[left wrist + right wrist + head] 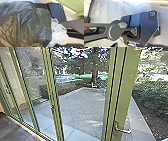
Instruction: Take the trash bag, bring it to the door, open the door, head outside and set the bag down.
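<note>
The trash bag [28, 25] is seen close to the left wrist camera. Soft, slippery and probably light, it is best grasped by bunched plastic, not one thin fold. Whether either gripper is open or closed cannot be told.

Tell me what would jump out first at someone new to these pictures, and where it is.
The bulging, shiny trash bag would probably strike first, large in the left wrist view, with crumpled whitish plastic beside it. In the head view, the thick green door post stands right of centre, with a metal lever handle low on it. Behind the glass lies the paved yard, a tree at its far end.
</note>
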Motion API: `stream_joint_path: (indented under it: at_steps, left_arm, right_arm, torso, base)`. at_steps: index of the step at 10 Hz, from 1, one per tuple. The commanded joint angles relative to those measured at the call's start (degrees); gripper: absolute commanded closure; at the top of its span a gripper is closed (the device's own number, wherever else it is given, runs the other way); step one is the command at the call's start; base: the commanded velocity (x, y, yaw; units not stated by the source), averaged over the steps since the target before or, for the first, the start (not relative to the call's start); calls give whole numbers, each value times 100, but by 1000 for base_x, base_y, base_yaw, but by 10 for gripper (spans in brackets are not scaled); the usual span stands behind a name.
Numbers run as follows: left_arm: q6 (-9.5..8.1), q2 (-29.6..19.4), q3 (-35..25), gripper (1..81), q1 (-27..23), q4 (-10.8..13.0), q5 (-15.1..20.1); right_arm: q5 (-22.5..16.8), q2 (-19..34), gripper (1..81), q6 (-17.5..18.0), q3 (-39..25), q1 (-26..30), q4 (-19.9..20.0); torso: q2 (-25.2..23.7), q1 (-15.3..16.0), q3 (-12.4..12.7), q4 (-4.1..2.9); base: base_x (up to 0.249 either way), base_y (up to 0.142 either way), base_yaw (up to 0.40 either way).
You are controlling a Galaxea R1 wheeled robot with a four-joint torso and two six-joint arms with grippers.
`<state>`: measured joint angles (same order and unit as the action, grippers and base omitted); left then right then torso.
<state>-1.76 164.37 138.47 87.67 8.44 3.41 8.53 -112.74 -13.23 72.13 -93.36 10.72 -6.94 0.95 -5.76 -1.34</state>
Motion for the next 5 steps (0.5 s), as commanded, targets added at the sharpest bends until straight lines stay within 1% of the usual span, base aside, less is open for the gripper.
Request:
stream_joint_path:
  at_steps: [1,3,5]
  left_arm:
    - [17,79,92,811,-255,27,335]
    - [26,71,101,811,-255,18,327]
    - [17,71,101,811,-255,1,335]
  right_arm:
    - [-273,1108,10,4,-1008,321,133]
    - [-290,1549,10,4,-1457,497,168]
    - [-326,1831,10,4,-1747,690,290]
  torso:
    - [0,0,0,0]
    - [0,0,0,0]
    - [0,0,0,0]
  base:
    - [0,0,0]
    - [0,0,0]
    - [0,0,0]
